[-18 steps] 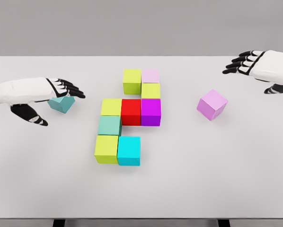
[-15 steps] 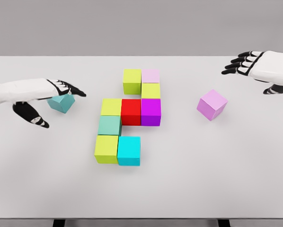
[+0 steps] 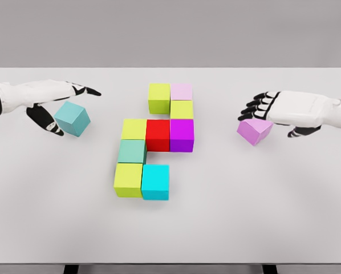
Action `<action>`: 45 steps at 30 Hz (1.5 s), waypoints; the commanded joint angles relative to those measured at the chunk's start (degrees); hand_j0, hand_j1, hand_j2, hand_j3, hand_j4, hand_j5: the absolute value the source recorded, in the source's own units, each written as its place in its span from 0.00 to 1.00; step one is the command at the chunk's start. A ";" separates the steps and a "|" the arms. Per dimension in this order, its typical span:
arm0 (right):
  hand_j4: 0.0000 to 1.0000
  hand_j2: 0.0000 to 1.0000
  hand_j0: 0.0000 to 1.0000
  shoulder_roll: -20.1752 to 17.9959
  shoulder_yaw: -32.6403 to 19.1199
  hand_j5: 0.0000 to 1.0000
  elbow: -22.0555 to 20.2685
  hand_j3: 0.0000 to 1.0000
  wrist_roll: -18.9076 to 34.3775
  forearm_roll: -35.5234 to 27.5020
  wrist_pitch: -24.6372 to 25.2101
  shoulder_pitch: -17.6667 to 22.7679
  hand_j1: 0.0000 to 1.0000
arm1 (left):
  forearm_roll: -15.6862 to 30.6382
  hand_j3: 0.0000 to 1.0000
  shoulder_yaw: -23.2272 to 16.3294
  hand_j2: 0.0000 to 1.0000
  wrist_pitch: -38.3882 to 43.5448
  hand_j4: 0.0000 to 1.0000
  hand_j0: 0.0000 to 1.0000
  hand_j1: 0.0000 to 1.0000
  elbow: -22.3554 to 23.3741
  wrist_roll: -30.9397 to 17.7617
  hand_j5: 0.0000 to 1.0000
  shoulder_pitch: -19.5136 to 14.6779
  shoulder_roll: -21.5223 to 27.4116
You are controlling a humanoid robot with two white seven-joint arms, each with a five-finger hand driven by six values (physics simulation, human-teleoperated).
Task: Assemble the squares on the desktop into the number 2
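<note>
Violet cube [image 3: 255, 131] | under right hand [image 3: 273, 109] fingertips | fingers spread, holding nothing

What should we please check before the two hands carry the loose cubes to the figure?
1. Left hand grips the teal cube: cannot tell; thumb and fingers flank it.
2. Right hand holds the lilac cube: cannot tell; fingers cover its top.
3. Space right of the cyan cube is free: ok.
4. Space left of the upper lime cube is free: ok.
5. Assembled cubes sit flush: ok.
</note>
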 commanded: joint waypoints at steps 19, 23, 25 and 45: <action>1.00 1.00 1.00 6.00 6.21 1.00 9.66 1.00 -0.03 1.30 10.55 -4.92 1.00 | -8.99 1.00 -2.19 1.00 0.04 1.00 1.00 1.00 9.71 0.37 1.00 0.53 -5.50; 1.00 1.00 1.00 6.88 6.47 1.00 9.75 1.00 -0.03 1.39 10.29 -5.36 1.00 | -9.43 1.00 -2.28 1.00 0.13 1.00 1.00 1.00 12.34 0.37 1.00 0.62 -7.08; 1.00 1.00 1.00 6.97 7.53 1.00 10.01 1.00 -0.03 2.09 10.29 -6.07 1.00 | -9.43 1.00 -2.36 1.00 0.13 1.00 1.00 1.00 13.49 0.37 1.00 0.70 -7.69; 1.00 1.00 1.00 10.04 10.43 1.00 14.58 1.00 -0.03 4.29 9.23 -7.03 1.00 | -11.54 1.00 -2.54 1.00 0.30 1.00 1.00 1.00 22.19 1.25 1.00 1.32 -11.91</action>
